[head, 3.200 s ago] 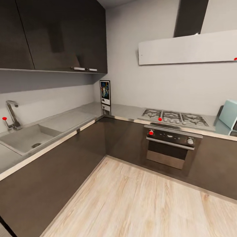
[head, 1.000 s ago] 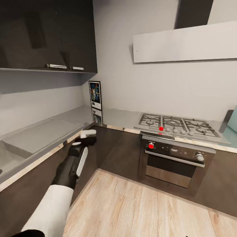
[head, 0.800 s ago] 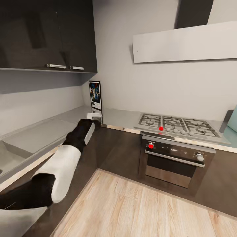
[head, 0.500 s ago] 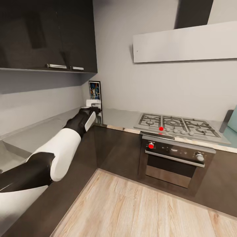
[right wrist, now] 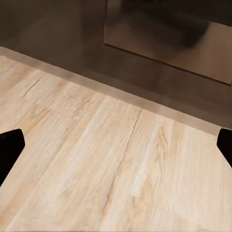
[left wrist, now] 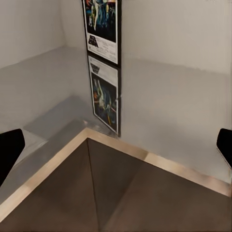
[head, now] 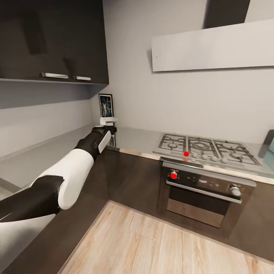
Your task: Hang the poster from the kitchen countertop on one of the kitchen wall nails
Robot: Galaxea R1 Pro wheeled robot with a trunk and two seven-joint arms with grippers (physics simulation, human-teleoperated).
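Standing upright in the inner corner of the L-shaped surface point(head: 140, 137), the poster point(head: 105, 105) leans back against the wall where the two runs of the kitchen countertop meet, with its mirror image showing in the glossy slab below it. The left end effector point(head: 108, 122) hovers just in front of its lower edge, reached out over the front edge of the surface; in the left wrist view the two dark fingertips point(left wrist: 9, 147) sit at the far sides of the picture with nothing between them, so it is wide open and empty. The right end effector point(right wrist: 116, 145) is likewise spread wide, holding nothing, and points down at the wooden floor point(right wrist: 96, 164) beside the oven front point(right wrist: 169, 34).

Judging by its black frame and flat face, the poster should handle as a thin, stiff, light panel: it will not flex, but it may tip or slide on the smooth slab if nudged at the base. The frame looks narrow enough for the fingers to pinch across a side edge, somewhere around the middle of its height, so it hangs straight and the top stays free for a nail. Gripping on the face alone would likely be slippery.

As for writing, the left wrist view shows a white block with dark lettering in the lower part of the poster point(left wrist: 102, 29), too blurred to read. No brand marks are legible on the hob point(head: 205, 146) or oven.
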